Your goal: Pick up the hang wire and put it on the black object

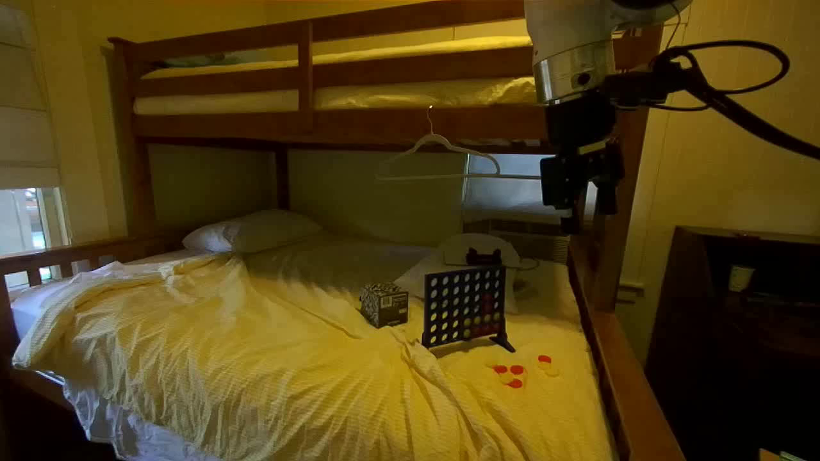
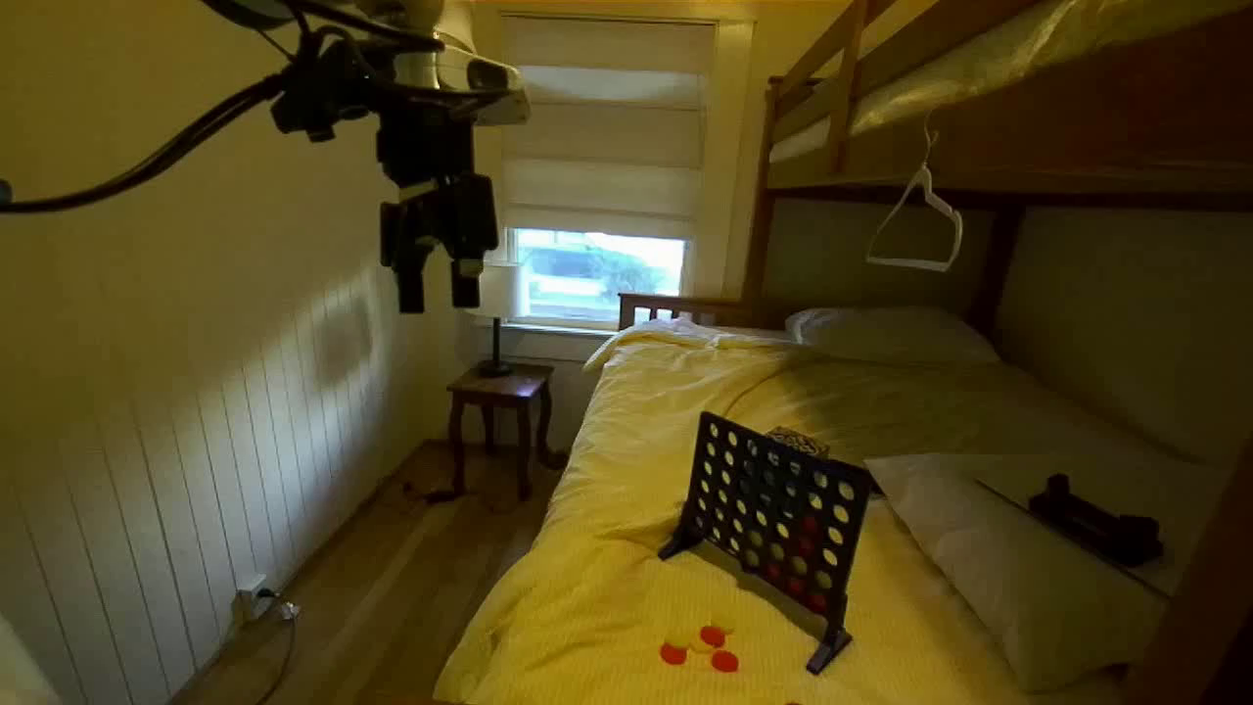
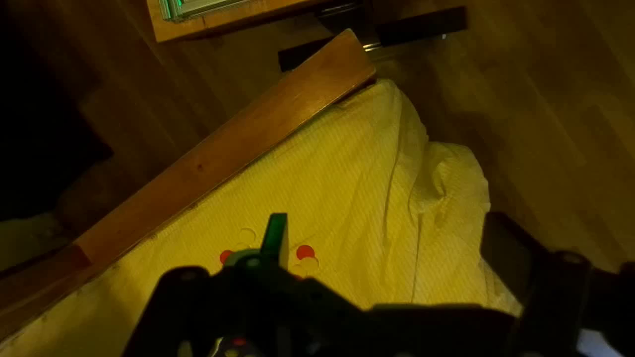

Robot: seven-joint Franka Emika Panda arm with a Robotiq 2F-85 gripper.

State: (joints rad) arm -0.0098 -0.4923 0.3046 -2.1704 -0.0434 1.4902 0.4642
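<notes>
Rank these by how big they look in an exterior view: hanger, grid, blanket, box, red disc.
In an exterior view, largest to smallest:
1. Blanket
2. Grid
3. Hanger
4. Red disc
Box: larger than the disc, but partly hidden behind the grid, so its place against the hanger is unsure.

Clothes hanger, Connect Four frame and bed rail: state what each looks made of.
Clothes hanger: pale, matte body, perhaps plastic or coated metal; its hook glints like wire.
Connect Four frame: probably molded plastic, from its dark color and uniform round holes; finish unclear.
Bed rail: likely satin wood, with brown sheen and knotlike spot.
</notes>
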